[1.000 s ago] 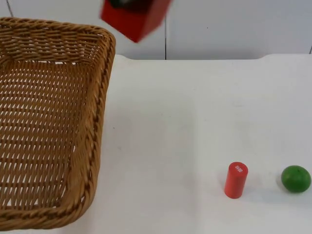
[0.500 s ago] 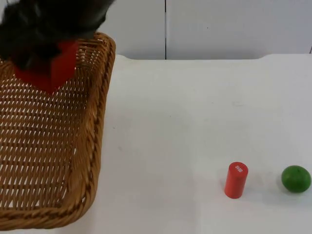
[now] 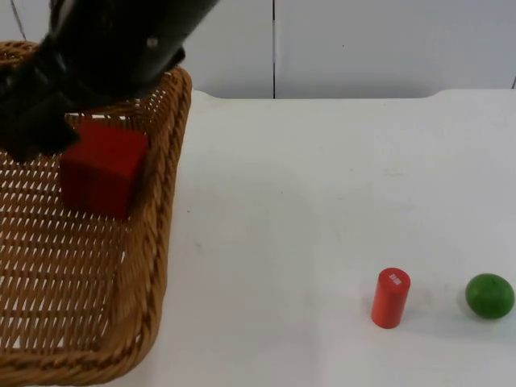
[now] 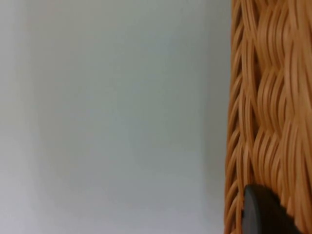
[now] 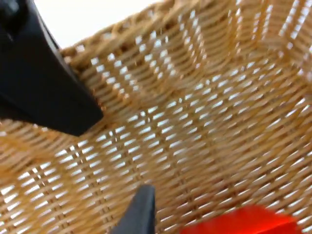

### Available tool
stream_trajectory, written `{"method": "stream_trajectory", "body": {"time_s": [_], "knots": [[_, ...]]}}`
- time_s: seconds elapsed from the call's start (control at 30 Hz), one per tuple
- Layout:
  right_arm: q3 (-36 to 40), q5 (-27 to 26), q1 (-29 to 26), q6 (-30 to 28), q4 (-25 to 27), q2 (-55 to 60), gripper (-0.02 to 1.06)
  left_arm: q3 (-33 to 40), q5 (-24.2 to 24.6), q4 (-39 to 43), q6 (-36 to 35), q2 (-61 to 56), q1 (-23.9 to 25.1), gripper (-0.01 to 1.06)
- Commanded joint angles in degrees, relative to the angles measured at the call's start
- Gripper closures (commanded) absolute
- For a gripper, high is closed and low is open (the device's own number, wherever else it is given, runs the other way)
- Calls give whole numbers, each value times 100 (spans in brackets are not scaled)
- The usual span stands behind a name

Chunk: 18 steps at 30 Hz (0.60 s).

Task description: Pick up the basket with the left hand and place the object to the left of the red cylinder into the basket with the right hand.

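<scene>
— Where is the right gripper (image 5: pixel 119 153), and what are its fingers doing?

— It hangs inside the tan woven wicker basket (image 3: pixel 165 201), above the floor. Its two black, wedge-shaped fingers stand apart, with bare weave showing between them and nothing gripped.

— And the thing to be moved?

— The matte red square-edged block (image 3: pixel 103 167) is inside the basket, on the woven floor near the side wall that faces the rest of the table. It sits beside the spread fingers, not between them. From above, the arm's black bulk overlaps the block's upper edge, so I can't say whether they touch.

— The left gripper (image 4: pixel 263 214)?

— It is at the outer side of the basket's rim, right against the thick braided strands. Whether it is clamped on the rim I can't tell.

— What is the basket like?

— Rectangular, with rounded corners, sloping walls and a plaited rim. The floor is open weave, and light shows through the gaps.

— What lies outside it?

— The smooth white table top (image 3: pixel 322 201), ending at the grey partition wall (image 3: pixel 387 48) behind the basket. Well apart from the basket, a small glossy red cylinder (image 3: pixel 391 297) stands upright with a pale label on its flat top. A round green fruit-like ball (image 3: pixel 489 295) lies farther from the basket, near the cylinder but not touching it.
</scene>
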Motion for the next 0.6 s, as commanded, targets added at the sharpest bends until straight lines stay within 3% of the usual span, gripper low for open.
{"method": "stream_trajectory", "body": {"time_s": [0.0, 0.27, 0.33, 0.43, 0.53, 0.57], "knots": [[-60, -90, 34, -21, -35, -255, 14, 1, -60, -224, -24, -8, 24, 105], [-49, 132, 22, 8, -120, -1174, 14, 1, -72, -224, -10, -8, 24, 105], [-19, 398, 22, 124, -300, -1443, 14, 1, -72, -224, -10, -8, 24, 105], [248, 329, 10, 280, -433, -1798, 14, 1, -72, -212, -9, -8, 24, 105], [1203, -80, 12, 692, -781, -2573, 14, 1, -72, -201, -9, -8, 24, 105], [1203, -80, 12, 692, -781, -2573, 14, 1, -72, -201, -9, -8, 24, 105]]}}
